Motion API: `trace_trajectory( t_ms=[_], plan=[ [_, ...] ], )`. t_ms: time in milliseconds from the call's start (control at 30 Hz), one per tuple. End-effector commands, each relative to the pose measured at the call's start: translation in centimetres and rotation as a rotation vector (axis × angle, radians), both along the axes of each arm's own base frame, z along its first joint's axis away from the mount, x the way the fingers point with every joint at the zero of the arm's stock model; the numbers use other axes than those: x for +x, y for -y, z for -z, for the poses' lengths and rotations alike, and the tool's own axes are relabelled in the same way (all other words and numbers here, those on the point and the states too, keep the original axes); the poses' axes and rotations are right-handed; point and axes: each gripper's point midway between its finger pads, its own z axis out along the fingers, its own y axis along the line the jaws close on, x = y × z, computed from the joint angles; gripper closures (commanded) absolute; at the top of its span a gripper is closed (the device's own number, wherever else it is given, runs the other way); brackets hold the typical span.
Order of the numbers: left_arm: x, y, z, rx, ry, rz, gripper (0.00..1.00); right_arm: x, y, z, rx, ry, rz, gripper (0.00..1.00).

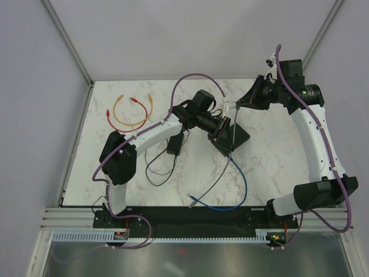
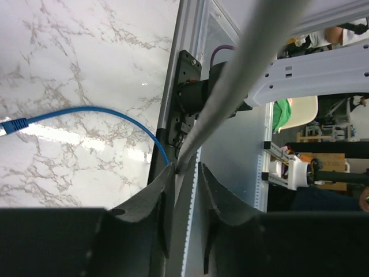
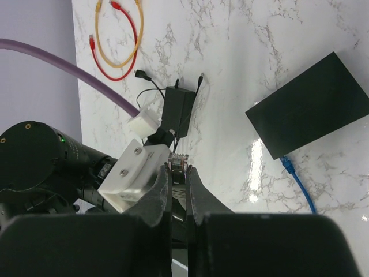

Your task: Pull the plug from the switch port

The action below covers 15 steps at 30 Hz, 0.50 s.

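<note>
Your right pincer [image 3: 177, 170] is clenched on the clear plug [image 3: 179, 159], with the switch [image 3: 308, 107] well apart from it, while your left pincer [image 2: 185, 168] straddles the grey cable [image 2: 239, 75], and I cannot tell whether it grips.

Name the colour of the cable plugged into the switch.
Blue cable, clearest in right wrist view.

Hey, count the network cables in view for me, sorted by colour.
red cable: 1
orange cable: 1
blue cable: 1
gray cable: 1
Total: 4
</note>
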Motion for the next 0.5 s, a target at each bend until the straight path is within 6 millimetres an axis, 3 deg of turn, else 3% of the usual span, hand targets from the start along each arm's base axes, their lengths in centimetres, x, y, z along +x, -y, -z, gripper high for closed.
trace_trajectory(
  t_ms=[0,100,200,267,300,400,467],
  plan=[
    [0.2,0.0,-0.4,-0.024,0.04,0.023,0.75,-0.2,-0.5,-3.4,0.077,0.071,0.003,1.0],
    [0.5,-0.3,0.0,-0.003,0.043,0.006,0.9,-0.3,-0.5,-3.6,0.089,0.07,0.002,1.0],
    [0.6,-0.5,-0.2,0.005,0.066,-0.013,0.92,-0.5,-0.7,-4.1,0.119,0.067,-0.004,1.0],
    [0.5,-0.5,-0.6,-0.003,0.07,-0.008,0.81,-0.5,-0.8,-4.5,0.134,0.072,-0.002,1.0],
    [0.6,-0.5,-0.6,0.0,0.07,-0.014,0.6,-0.5,-0.8,-4.7,0.142,0.075,-0.005,1.0],
    [1.0,-0.3,-1.0,-0.003,0.085,-0.03,0.42,-0.7,-0.9,-4.8,0.159,0.07,0.0,1.0],
    [1.1,0.2,-0.8,-0.005,0.07,-0.021,0.41,-0.8,-0.9,-4.7,0.172,0.065,0.006,1.0]
  ],
)
